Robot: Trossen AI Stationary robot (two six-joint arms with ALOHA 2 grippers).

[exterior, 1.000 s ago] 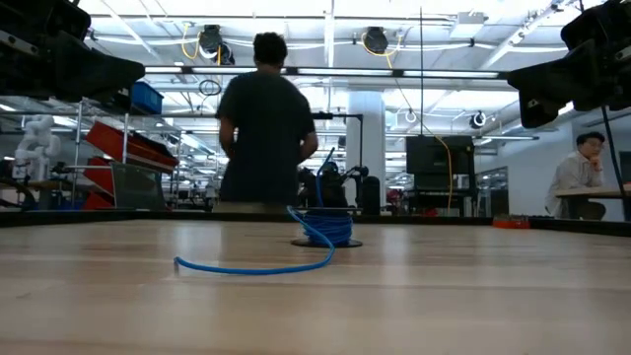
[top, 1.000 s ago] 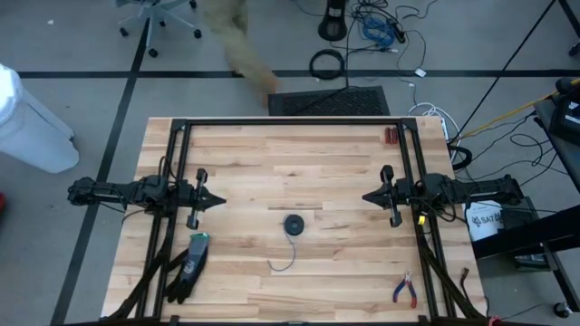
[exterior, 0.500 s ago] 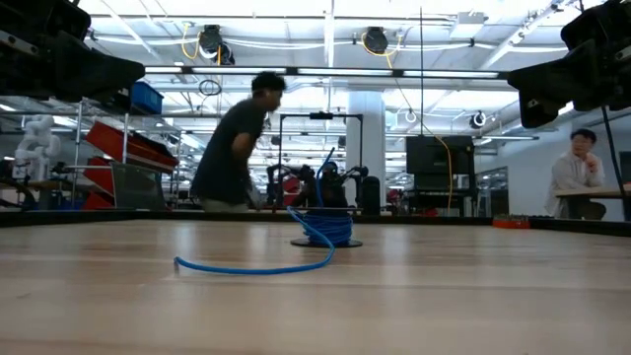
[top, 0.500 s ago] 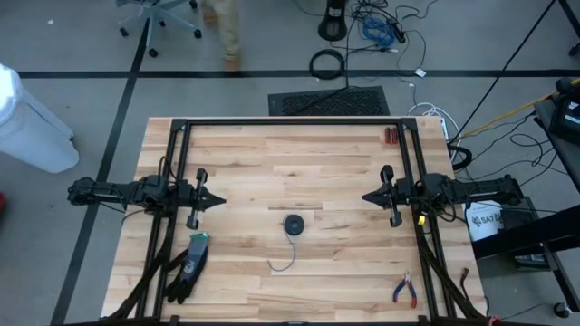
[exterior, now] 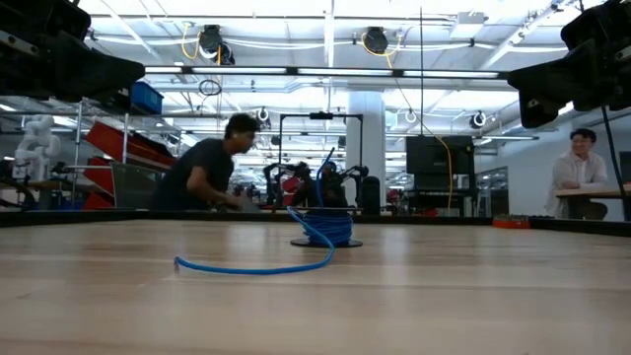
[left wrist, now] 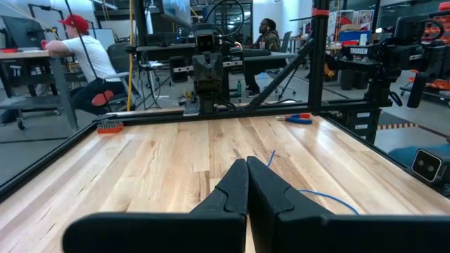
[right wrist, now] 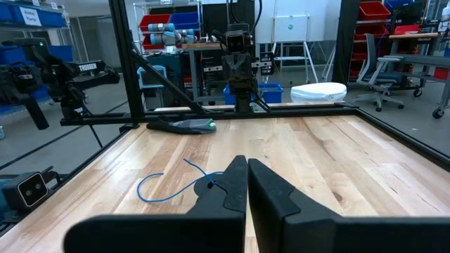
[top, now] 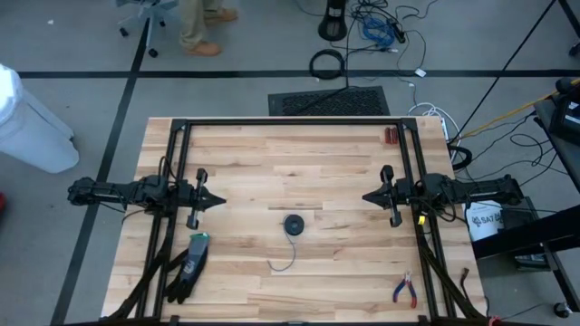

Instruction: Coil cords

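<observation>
The cord is a thin blue wire wound into a small round bundle [top: 293, 224] that rests on the wooden table near its middle; its loose tail [top: 287, 261] curves toward the near edge and lies flat on the wood [exterior: 251, 267]. My left gripper [top: 222, 200] hovers level at the table's left side, shut and empty. My right gripper [top: 365, 196] hovers level at the right side, also shut and empty. Both point at the middle and stand well apart from the cord. In the right wrist view the tail [right wrist: 165, 184] shows beyond the shut fingers.
A black glove [top: 188, 265] lies near the front left. Red-handled pliers [top: 404, 290] lie near the front right. A small red thing [top: 391, 136] sits at the far right edge. A black frame [top: 290, 121] borders the table. A person bends over beyond the far edge [exterior: 207, 176].
Neither arm nor the cord has moved. The person beyond the table's far edge has walked toward the left and bent down.
</observation>
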